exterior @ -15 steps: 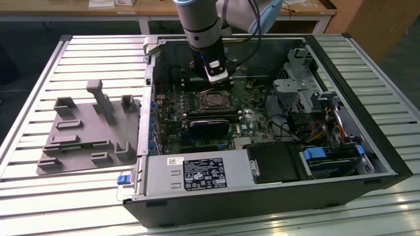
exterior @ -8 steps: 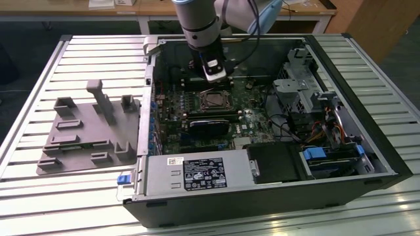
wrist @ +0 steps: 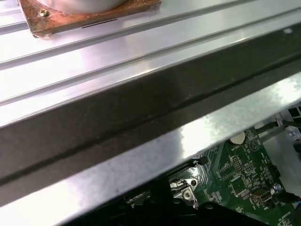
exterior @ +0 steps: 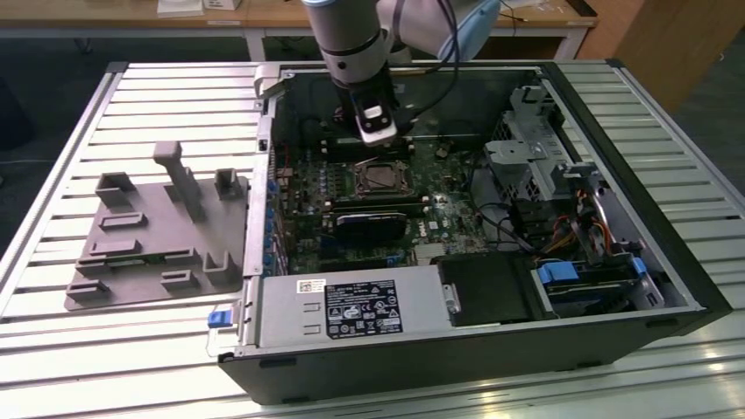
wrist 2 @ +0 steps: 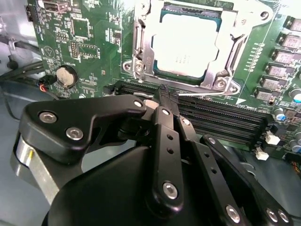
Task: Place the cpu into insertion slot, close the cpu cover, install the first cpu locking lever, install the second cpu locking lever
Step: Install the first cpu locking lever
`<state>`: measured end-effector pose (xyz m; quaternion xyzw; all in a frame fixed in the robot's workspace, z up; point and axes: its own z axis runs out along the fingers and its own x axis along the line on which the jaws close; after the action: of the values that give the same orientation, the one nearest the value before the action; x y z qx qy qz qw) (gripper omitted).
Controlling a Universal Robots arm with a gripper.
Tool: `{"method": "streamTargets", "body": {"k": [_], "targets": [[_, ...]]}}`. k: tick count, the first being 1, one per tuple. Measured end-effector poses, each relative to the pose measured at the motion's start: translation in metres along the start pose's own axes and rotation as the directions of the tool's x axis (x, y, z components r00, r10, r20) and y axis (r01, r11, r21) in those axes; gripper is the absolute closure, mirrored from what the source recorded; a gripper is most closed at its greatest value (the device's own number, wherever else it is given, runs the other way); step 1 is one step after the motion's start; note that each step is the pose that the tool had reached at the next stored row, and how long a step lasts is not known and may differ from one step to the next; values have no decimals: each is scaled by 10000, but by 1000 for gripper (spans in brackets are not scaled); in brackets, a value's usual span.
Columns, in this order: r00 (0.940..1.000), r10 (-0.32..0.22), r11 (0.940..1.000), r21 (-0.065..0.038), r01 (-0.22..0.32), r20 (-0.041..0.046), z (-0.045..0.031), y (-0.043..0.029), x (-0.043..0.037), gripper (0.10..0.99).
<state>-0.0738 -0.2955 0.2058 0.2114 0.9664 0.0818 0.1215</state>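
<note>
The cpu [wrist 2: 186, 44] lies flat in the insertion slot [exterior: 379, 179], its dull silver top showing through the window of the cpu cover [wrist 2: 235, 44]. The cover lies down over it. My gripper [wrist 2: 165, 94] is shut, its black fingertips pressed together just off the socket's edge. A thin silvery lever rod [wrist 2: 211, 95] runs along that edge and starts at the tips. Whether the tips pinch the rod I cannot tell. In the exterior view my gripper [exterior: 375, 135] hangs inside the open case, just behind the socket.
Long black memory slots [wrist 2: 221, 122] run beside the socket. A black card [exterior: 370, 225] lies in front of it. The power supply [exterior: 349, 310] and drive cage [exterior: 536, 157] crowd the case. A grey fixture plate [exterior: 152, 236] lies on the table at the exterior view's left.
</note>
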Motion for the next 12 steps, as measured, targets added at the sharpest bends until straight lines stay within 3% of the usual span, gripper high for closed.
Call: {"method": "streamTargets", "body": {"k": [4, 7, 8, 12], "targets": [[9997, 211, 9997, 113, -212, 111, 8, -1, 5, 980], [9993, 347, 9993, 142, -349, 157, 15, 10, 13, 980], [9984, 525, 9984, 175, -529, 213, 29, 53, 38, 980], [9977, 621, 9978, 203, -626, 268, 44, 52, 42, 980]]}}
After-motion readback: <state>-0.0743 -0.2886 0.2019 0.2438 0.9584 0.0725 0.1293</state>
